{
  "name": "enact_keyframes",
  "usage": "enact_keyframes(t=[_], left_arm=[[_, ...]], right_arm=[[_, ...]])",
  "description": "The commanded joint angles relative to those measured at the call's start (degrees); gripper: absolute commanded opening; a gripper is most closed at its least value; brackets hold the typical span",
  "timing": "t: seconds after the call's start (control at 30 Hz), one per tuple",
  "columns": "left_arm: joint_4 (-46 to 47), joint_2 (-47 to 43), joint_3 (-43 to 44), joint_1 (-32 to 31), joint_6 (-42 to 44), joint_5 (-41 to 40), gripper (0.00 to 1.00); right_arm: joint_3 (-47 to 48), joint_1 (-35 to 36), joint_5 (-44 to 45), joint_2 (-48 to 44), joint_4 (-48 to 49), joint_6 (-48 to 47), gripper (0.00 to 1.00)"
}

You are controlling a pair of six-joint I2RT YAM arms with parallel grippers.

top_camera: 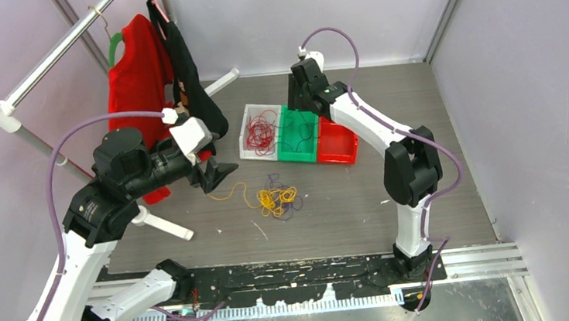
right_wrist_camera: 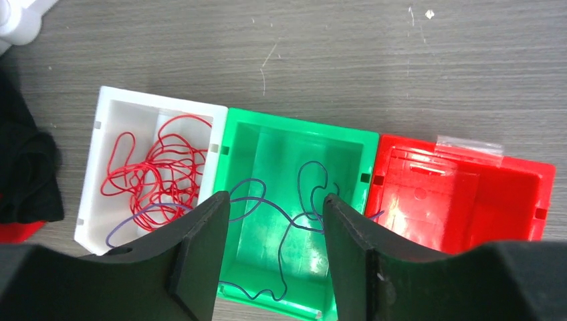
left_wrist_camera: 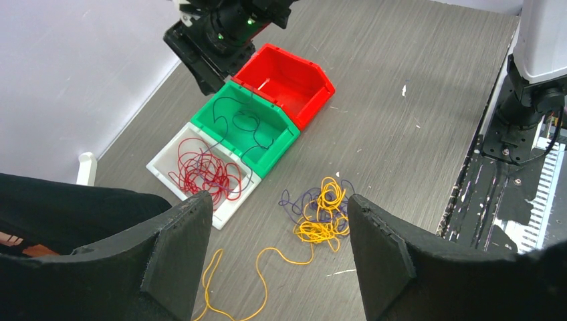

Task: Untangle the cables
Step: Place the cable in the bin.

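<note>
A tangle of yellow-orange and dark purple cables [top_camera: 279, 200] lies on the grey table, with one yellow strand [top_camera: 230, 192] trailing left. It also shows in the left wrist view [left_wrist_camera: 324, 217]. Red cables [top_camera: 261, 131] fill the white bin [right_wrist_camera: 100, 134]. A purple cable [right_wrist_camera: 301, 214] lies in the green bin [top_camera: 289, 154], one end reaching over into the white bin. My left gripper [top_camera: 216, 174] is open and empty, above the table left of the tangle. My right gripper [right_wrist_camera: 275, 198] is open and empty, above the green bin.
An empty red bin [top_camera: 338, 142] stands right of the green one. A clothes rack [top_camera: 62, 48] with a red garment [top_camera: 138, 72] and a black garment [top_camera: 188, 76] stands at the back left, close to my left arm. Its white foot [top_camera: 162, 221] lies on the table.
</note>
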Motion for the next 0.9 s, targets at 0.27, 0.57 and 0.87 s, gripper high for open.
enact_keyframes(t=[0.27, 0.57, 0.87], left_arm=[[1.50, -0.80, 1.42, 0.20, 1.17, 0.01, 0.75], [1.52, -0.97, 1.38, 0.25, 1.38, -0.21, 0.75], [0.86, -1.35, 1.36, 0.21, 1.63, -0.22, 0.75]], right_arm=[[-1.82, 0.11, -1.62, 2.00, 3.51, 3.37, 0.19], [-4.07, 0.39, 3.37, 8.13, 6.05, 6.00, 0.01], [-1.92, 1.06, 2.74, 10.71, 4.61, 5.38, 0.02]])
